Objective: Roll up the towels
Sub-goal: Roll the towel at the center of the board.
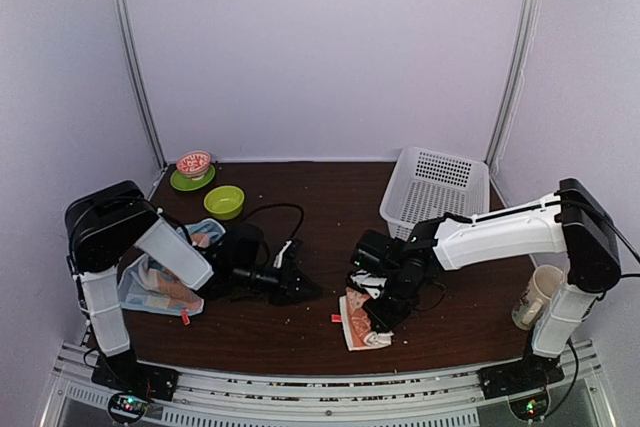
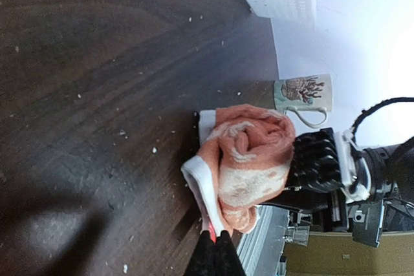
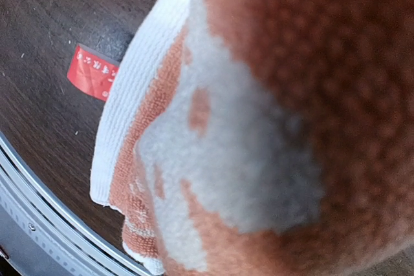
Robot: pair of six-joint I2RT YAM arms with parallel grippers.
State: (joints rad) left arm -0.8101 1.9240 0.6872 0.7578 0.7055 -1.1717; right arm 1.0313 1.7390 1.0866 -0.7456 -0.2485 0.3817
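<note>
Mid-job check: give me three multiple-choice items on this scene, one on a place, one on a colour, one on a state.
1. Where does the orange towel lie?
A. far left corner
B. near the front edge of the table, at the right end effector
C. far right corner

2. What colour is the lone bowl?
A. lime green
B. blue
C. white

3. How is the left end effector?
A. wide open
B. shut on a cloth
C. shut, holding nothing

Key: B, the overhead view shows it there; A, it is plainly green in the overhead view; C, the left wrist view shows its fingers meeting with nothing between them.
</note>
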